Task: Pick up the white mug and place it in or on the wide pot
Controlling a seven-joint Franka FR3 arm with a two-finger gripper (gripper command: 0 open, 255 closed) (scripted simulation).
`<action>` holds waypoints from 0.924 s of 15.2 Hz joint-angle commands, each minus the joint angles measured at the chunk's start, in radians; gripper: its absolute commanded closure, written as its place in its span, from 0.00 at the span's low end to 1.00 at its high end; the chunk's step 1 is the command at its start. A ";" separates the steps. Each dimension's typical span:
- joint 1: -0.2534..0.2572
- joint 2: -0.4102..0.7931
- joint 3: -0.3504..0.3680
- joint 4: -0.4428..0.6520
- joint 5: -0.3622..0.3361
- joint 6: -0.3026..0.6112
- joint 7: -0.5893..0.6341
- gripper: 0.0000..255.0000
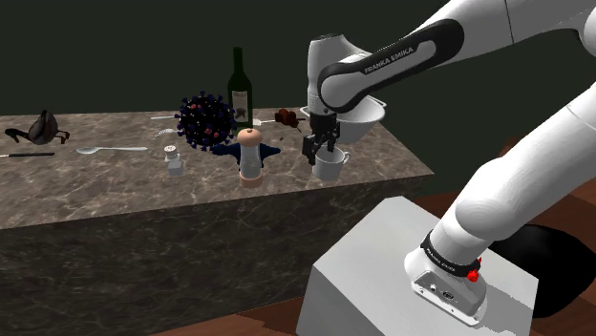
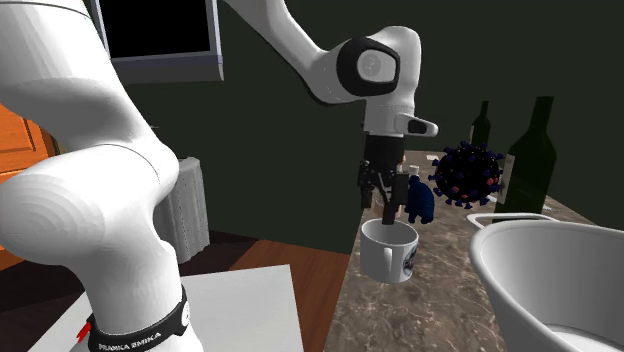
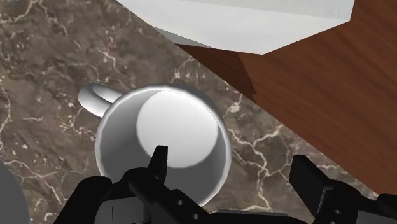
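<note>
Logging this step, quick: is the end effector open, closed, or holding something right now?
End effector: open, one finger inside the white mug, the other outside its wall, not clasping it.

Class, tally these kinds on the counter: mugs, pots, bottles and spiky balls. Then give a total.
white mug: 1
wide pot: 1
near bottle, far bottle: 2
spiky ball: 1
Total: 5
</note>
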 commanded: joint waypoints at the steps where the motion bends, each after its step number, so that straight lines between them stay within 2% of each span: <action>1: -0.002 0.019 0.002 -0.013 -0.006 0.033 0.005 0.00; 6: -0.006 0.060 0.003 -0.056 -0.017 0.116 0.014 0.00; 14: -0.006 0.060 0.003 -0.056 -0.017 0.116 0.014 0.00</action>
